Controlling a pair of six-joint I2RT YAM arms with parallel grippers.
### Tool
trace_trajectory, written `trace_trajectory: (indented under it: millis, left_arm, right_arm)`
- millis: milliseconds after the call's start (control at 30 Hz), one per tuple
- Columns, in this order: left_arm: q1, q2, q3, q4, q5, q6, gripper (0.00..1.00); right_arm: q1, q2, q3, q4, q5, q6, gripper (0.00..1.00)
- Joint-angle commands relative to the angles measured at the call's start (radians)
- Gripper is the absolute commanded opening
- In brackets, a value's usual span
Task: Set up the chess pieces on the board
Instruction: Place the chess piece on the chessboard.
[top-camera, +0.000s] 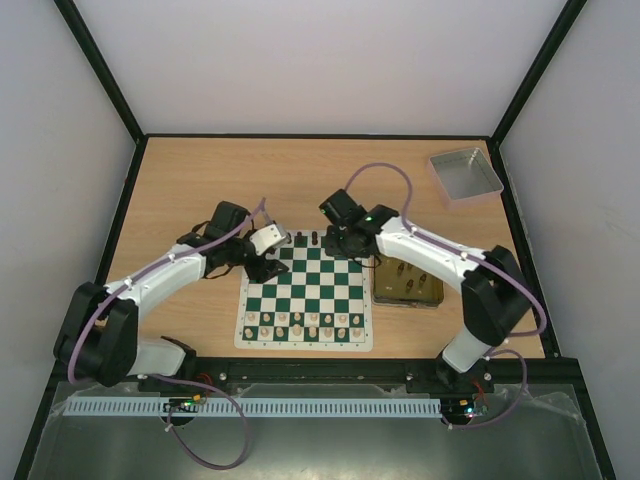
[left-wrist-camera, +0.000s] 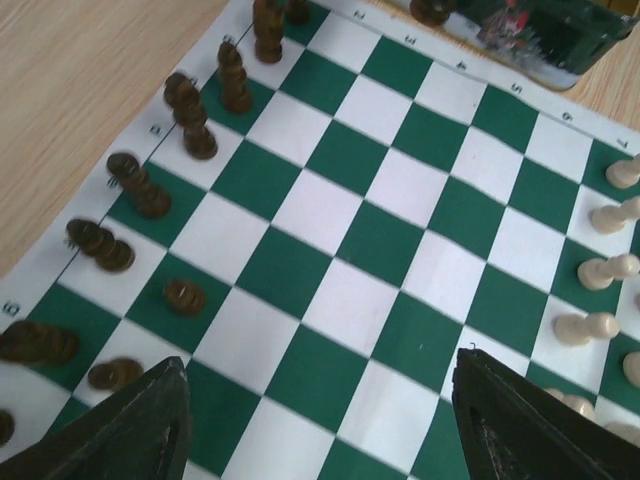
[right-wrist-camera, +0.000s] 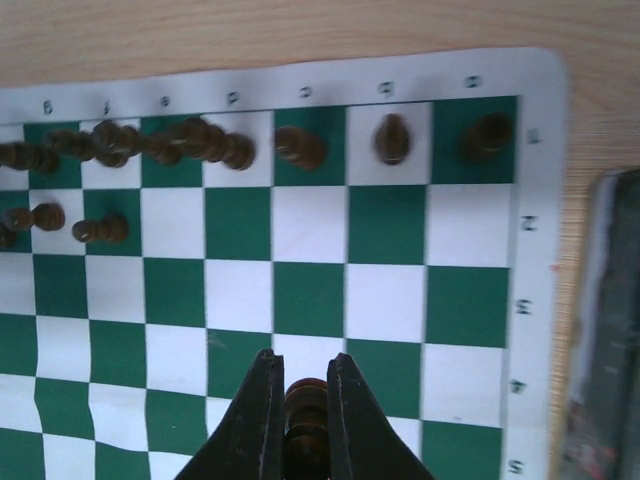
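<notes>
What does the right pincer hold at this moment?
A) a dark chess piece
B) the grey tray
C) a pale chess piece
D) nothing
A: in the right wrist view, the right pincer is shut on a dark chess piece between its two fingers.

The top external camera hangs high above and behind the arm bases, looking down on the whole counter (top-camera: 200, 180); the board (top-camera: 305, 290) lies just toward 6 o'clock from centre. The left wrist camera sits close over the board, tilted across it toward the tin (left-wrist-camera: 540, 35) at 1 o'clock, with the left gripper (left-wrist-camera: 320, 360) at 6 o'clock. The right wrist camera looks nearly straight down from close, the right gripper (right-wrist-camera: 303, 357) at 6 o'clock. Both wrist views share the row of dark chess pieces (right-wrist-camera: 200, 145).
</notes>
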Motion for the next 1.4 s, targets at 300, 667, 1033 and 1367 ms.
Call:
trace_trajectory:
  millis: [300,667,1033,1367]
  left_arm:
    - [0.120,-0.045,-0.046,0.044,-0.040,-0.010,0.76]
    - [0.120,-0.043,-0.038,0.066,-0.028,-0.040,0.85]
    - [0.127,-0.036,-0.058,0.079,-0.020,-0.043,0.91]
    - [0.152,-0.042,-0.062,0.070,0.038,-0.044,0.94]
  right_arm:
    - [0.098,0.256,0.239,0.010,-0.049,0.030,0.02]
    - [0.098,0.414,0.323,0.029,-0.066,0.019,0.02]
    - [0.098,0.463,0.366,0.046,-0.071,0.021,0.02]
    - [0.098,0.485,0.378,0.056,-0.071,0.017,0.02]
